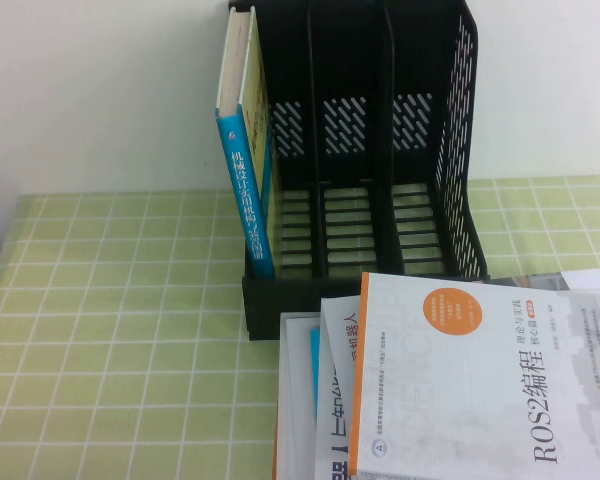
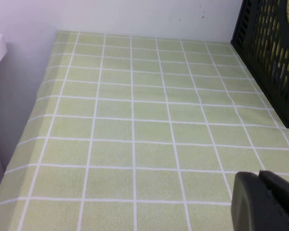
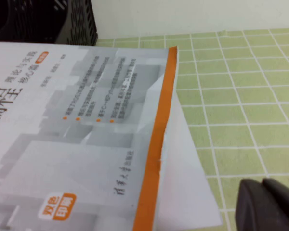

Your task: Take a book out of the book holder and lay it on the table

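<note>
Lying closest to the camera, the white ROS2 book (image 1: 480, 385) is topping a stack of books (image 1: 315, 400) on the table (image 1: 100, 330), just in front of the book holder (image 1: 380, 150). Up in that holder's leftmost slot, the book (image 1: 245, 170) is standing upright, blue spine facing out. Hovering high over bare cloth, the left gripper (image 2: 267, 202) is giving no clear look at its fingers, can't tell. Beside the stack's corner, the right gripper (image 3: 269, 204) is sitting fully closed, holding nothing.

Black plastic book holder (image 1: 380, 150); matt cloth table (image 1: 110, 320).
</note>
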